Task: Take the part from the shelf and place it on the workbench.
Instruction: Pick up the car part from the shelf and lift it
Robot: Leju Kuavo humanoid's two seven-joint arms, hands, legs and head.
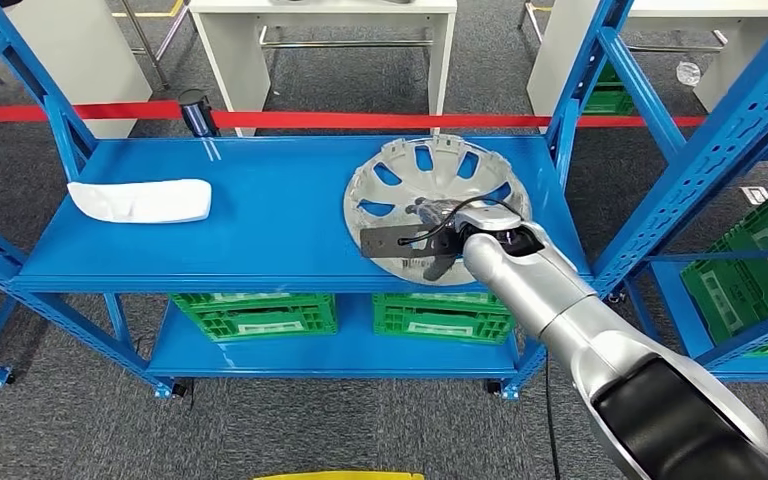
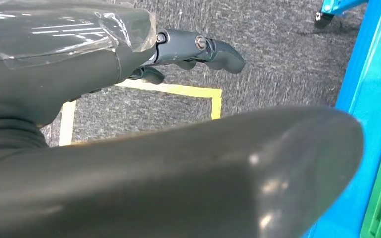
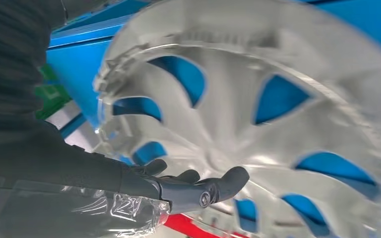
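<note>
1. Head view, nearest the camera: the robot's silver right arm (image 1: 570,310) reaches forward and up from the lower right. It ends at the right hand (image 1: 438,222), which lies over the middle of the part.
2. Right hand state: the right wrist view shows the dark fingers (image 3: 218,186) stretched out and loosely apart against the inner face of the part, gripping nothing that can be seen. Whether they touch it or hover just above is unclear, because the picture is blurred.
3. Left hand (image 2: 193,49): the left wrist view shows it hanging low over grey carpet with yellow floor tape, its fingers slightly curled and holding nothing.
4. The task's part is a round silver-grey plastic wheel cover with oval cut-outs (image 1: 435,205). It lies on the top level of the blue metal shelf (image 1: 260,215), toward that level's right end, hollow side up.
5. Key relation: the cover sits directly under and ahead of the right hand, with its rim on all sides of the fingers. Being round, it has no long axis. The right hand is by far the nearer, so a grasp would likely come from it.
6. Further left on the same level, well apart from the cover, lies a long white moulded plastic piece (image 1: 140,200).
7. Below, green plastic crates (image 1: 440,315) sit on the lower level.
8. Farthest away, a red barrier tape (image 1: 360,120) runs behind the shelf.
</note>
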